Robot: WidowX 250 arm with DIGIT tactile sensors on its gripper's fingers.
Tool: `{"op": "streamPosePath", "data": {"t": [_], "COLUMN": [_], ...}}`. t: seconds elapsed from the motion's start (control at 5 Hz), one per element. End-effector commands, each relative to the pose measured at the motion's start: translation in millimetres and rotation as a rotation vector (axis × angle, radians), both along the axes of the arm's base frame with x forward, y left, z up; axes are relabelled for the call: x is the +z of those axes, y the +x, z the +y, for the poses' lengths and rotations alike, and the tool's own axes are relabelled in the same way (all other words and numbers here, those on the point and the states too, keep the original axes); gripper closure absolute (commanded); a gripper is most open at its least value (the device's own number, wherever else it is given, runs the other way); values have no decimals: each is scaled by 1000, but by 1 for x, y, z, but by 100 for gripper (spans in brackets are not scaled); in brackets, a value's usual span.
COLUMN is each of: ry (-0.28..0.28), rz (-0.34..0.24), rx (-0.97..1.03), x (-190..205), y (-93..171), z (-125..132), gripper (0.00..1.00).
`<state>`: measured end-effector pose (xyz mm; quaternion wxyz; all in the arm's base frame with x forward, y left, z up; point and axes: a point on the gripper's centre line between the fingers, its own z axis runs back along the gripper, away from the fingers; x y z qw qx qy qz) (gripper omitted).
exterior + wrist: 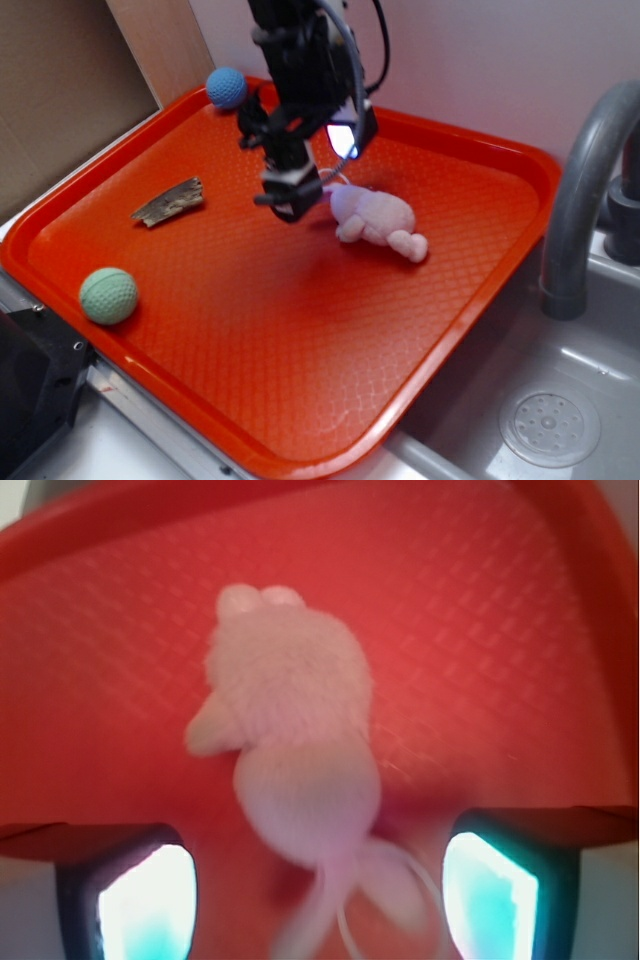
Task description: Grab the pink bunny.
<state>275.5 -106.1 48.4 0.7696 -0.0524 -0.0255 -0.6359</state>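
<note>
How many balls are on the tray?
2: a blue ball at the tray's far corner, a green ball near its front left edge. None seems hidden.

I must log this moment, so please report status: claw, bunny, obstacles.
Claw open, above the bunny's ear end, not gripping. Bunny lying on the tray, between the fingers in wrist view. Balls and bark apart; nothing in the way.

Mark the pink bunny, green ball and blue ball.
pink bunny (375,217): exterior view, middle of its body.
green ball (108,296): exterior view, centre of the ball.
blue ball (227,87): exterior view, centre of the ball.
</note>
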Motion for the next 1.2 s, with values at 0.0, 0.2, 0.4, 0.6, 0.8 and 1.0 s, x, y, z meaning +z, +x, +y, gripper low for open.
{"op": "streamPosePath", "data": {"t": [0.0, 0.2, 0.4, 0.6, 0.8, 1.0], "ry": [21, 48, 59, 67, 38, 64], "rz": [-22, -22, -28, -38, -18, -18], "rx": [-121, -113, -85, -35, 28, 177], "x": [-22, -29, -32, -31, -24, -5], "y": [-21, -20, -20, -19, -15, -8], "z": [-33, -34, -34, -31, -23, -5], "gripper": [0, 0, 100, 100, 100, 100]}}
